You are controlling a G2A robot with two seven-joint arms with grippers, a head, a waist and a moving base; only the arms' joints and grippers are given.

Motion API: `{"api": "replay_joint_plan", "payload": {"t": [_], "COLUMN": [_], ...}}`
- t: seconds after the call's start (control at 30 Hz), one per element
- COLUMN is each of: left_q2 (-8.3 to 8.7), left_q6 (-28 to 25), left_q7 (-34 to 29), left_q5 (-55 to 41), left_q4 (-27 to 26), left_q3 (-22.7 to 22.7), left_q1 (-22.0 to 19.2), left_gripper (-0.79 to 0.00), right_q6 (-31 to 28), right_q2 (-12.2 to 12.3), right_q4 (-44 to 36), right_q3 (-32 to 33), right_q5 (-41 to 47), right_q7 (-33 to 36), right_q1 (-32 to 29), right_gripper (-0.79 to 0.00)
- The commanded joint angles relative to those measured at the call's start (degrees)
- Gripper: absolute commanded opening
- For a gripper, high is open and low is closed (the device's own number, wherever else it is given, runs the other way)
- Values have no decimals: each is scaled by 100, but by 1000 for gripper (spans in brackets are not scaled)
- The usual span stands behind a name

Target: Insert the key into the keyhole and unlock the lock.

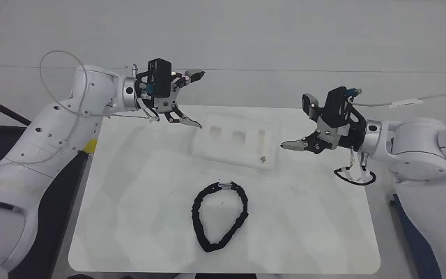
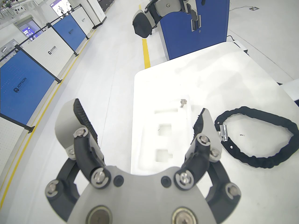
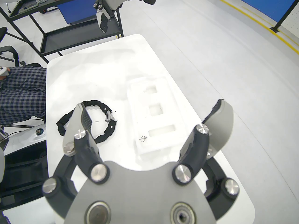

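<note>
A black fabric-covered chain lock (image 1: 209,234) lies looped on the white table, its silver lock cylinder (image 1: 224,185) toward the tray. The chain (image 2: 268,163) (image 3: 100,138) and cylinder (image 2: 224,133) (image 3: 108,116) are in both wrist views. A small silver key (image 1: 263,159) (image 2: 183,102) (image 3: 143,138) rests on the white foam tray (image 1: 209,148), near its right end. My left gripper (image 1: 197,99) (image 2: 140,108) hovers open over the table's far left corner, holding nothing. My right gripper (image 1: 295,123) (image 3: 149,104) hangs open beyond the tray's right end, also holding nothing.
The foam tray (image 2: 144,122) (image 3: 140,94) has three rectangular recesses. A black cable loop (image 1: 354,176) hangs under the right arm. A blue cabinet (image 2: 205,24) stands beyond the table's right edge, a black shelf cart (image 3: 77,36) beyond its left.
</note>
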Motion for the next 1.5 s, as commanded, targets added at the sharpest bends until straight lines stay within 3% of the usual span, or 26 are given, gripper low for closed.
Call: {"api": "replay_joint_plan", "payload": {"t": [0.0,0.5,0.73,0.9,1.23,1.47], "left_q2": [0,0,0,0,0,0], "left_q6": [0,0,0,0,0,0], "left_q7": [0,0,0,0,0,0], "left_q5": [0,0,0,0,0,0], "left_q4": [0,0,0,0,0,0], "left_q3": [0,0,0,0,0,0], "left_q1": [0,0,0,0,0,0], "left_gripper": [-1,0,0,0,0,0], "right_q6": [0,46,1427,2883,4713,5468], "right_q2": [0,-1,-50,-131,-333,-509], "right_q4": [0,15,-98,-207,-109,50], "right_q3": [0,-1,-272,-600,-1289,-1714], "right_q5": [0,-5,-593,-686,-407,-291], "right_q7": [0,-25,-28,241,359,20], "right_q1": [0,-22,-358,-477,-765,-815], "right_gripper": [-1,0,0,0,0,0]}}
